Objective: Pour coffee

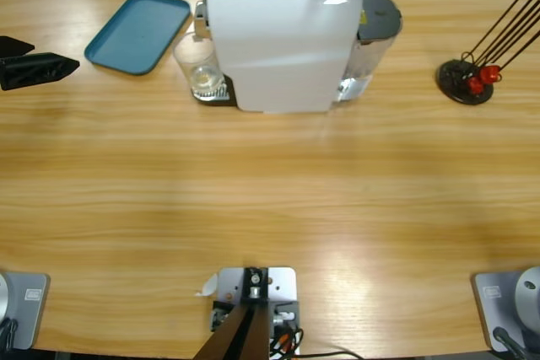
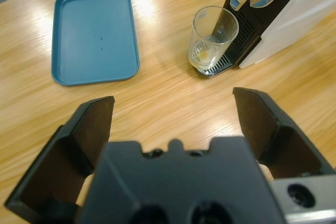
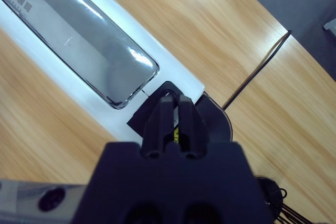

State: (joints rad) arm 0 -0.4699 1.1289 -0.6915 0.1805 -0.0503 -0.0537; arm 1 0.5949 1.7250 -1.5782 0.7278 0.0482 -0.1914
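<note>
Brewing step — right gripper [image 3: 176, 109], jaws pressed together, on coffee machine [image 1: 278, 40] top; glass empty. Left gripper [image 2: 173, 114] spread, waiting — next, probably grasp glass

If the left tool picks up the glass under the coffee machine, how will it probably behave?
The glass looks smooth and clear, so probably slippery and fragile. It is empty, so likely light. Tall and narrow, it may tip if pushed.

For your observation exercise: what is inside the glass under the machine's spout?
The glass holds nothing. It stands on the machine's drip grille; the grille beneath it is visible through its clear base.
</note>
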